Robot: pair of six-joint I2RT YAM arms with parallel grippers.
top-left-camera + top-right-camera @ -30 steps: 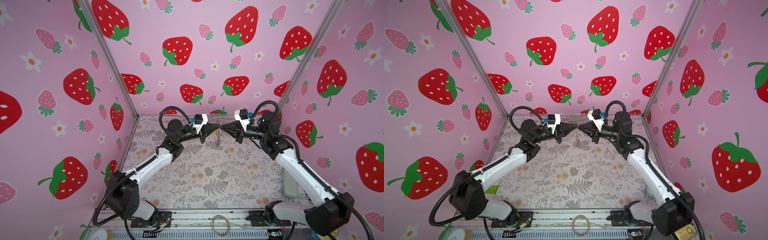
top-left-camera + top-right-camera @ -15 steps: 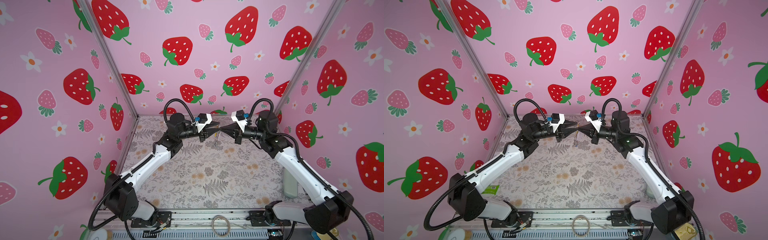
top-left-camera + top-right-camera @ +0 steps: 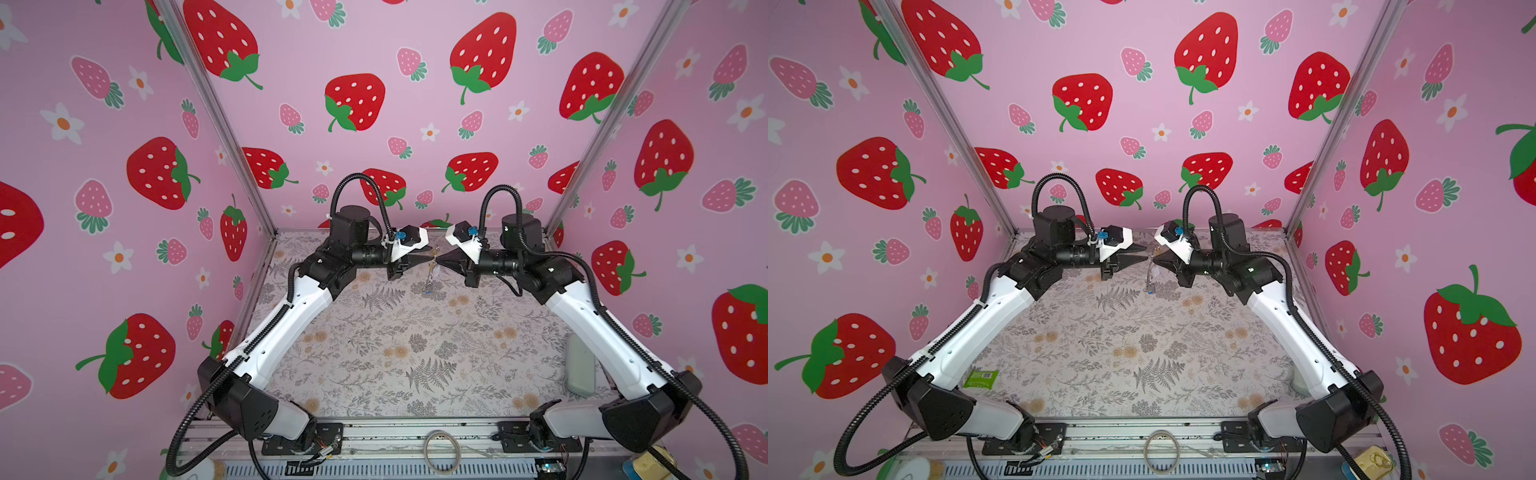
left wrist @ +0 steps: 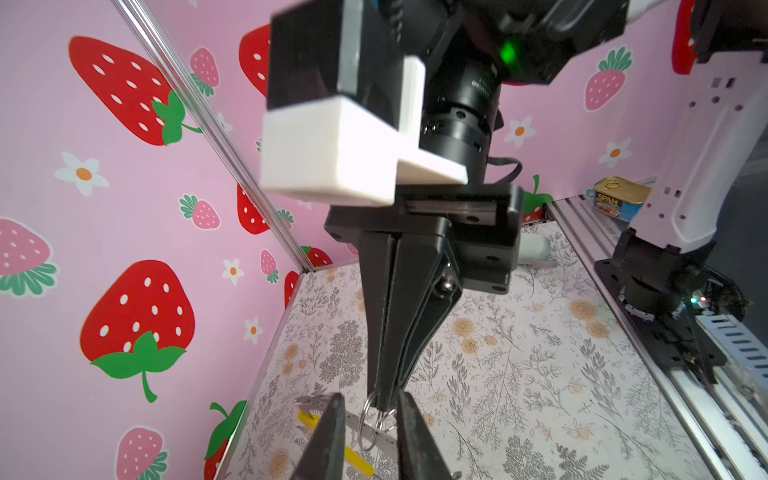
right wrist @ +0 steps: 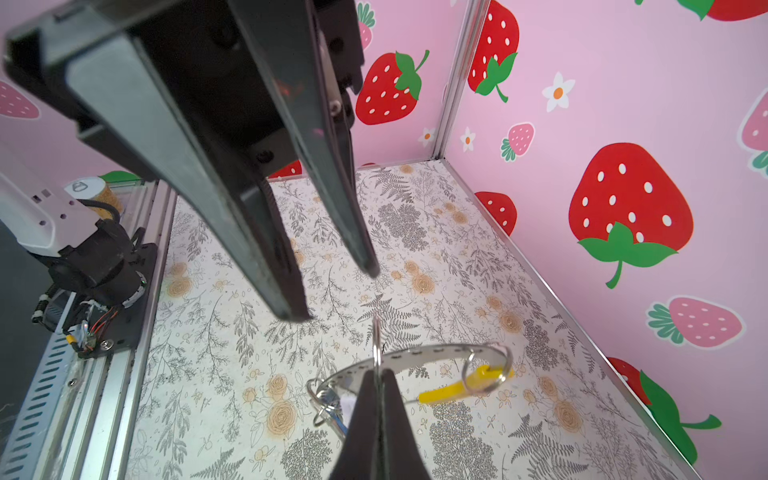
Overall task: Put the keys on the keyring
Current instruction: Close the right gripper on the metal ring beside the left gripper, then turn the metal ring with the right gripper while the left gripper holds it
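Both grippers meet in mid-air above table (image 3: 374, 353), toward 12 o'clock in both top views. Right gripper (image 5: 376, 376) — fingers pinched fully together on small metal loop (image 5: 376, 338) of keyring (image 5: 415, 352). Ring hangs from grip toward 6 o'clock, yellow section (image 5: 444, 391) on it. Left gripper (image 5: 332, 293) at 9 o'clock of grip — fingers slightly parted, clamping nothing, tips just beside loop. Blue-tagged key (image 3: 428, 292) dangles at ring's low end.
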